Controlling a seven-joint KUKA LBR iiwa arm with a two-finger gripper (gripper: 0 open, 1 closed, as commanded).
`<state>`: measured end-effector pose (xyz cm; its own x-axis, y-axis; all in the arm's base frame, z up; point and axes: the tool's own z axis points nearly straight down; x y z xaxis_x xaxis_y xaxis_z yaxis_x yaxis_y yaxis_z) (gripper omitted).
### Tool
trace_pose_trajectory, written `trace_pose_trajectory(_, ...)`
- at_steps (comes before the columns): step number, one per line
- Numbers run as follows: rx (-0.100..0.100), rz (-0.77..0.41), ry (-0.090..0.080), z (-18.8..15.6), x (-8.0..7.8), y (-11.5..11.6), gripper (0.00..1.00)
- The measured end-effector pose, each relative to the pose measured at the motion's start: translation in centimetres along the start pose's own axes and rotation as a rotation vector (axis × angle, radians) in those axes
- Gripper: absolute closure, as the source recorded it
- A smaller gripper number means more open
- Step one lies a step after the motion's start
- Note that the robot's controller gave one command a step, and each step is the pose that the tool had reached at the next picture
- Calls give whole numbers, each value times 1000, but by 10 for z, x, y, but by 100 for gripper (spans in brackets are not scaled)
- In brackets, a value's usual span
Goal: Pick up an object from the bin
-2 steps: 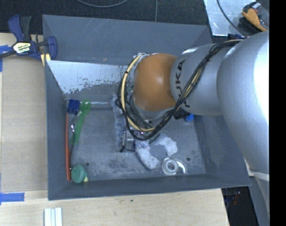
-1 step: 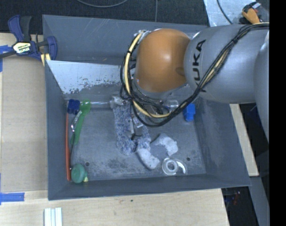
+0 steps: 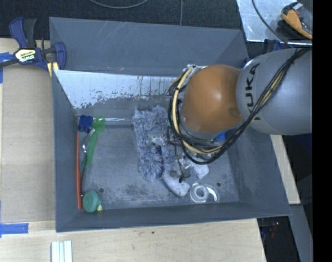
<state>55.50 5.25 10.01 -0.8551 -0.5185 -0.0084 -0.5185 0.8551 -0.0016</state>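
My gripper (image 3: 181, 170) hangs under the arm's orange cover, low in the right half of the bin. It is down at the right edge of a crumpled blue-grey cloth (image 3: 150, 141) and just above a white lumpy thing (image 3: 177, 186). A second white piece (image 3: 201, 172) lies just to its right. A clear plastic ring (image 3: 203, 194) rests near the front wall, below and right of the gripper. The cover hides most of the gripper.
Along the left wall lie a green brush (image 3: 93, 141), a blue piece (image 3: 84, 123) and a thin orange stick (image 3: 78, 168). A green ball (image 3: 91, 201) sits in the front left corner. Bare floor lies between the cloth and these.
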Motion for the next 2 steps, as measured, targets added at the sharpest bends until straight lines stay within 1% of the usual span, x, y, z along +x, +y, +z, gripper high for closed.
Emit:
trace_pose_trajectory(1,-1,-439,-8,31,-70,5,0)
trace_pose_trajectory(2,1,-604,-3,30,-26,-25,100)
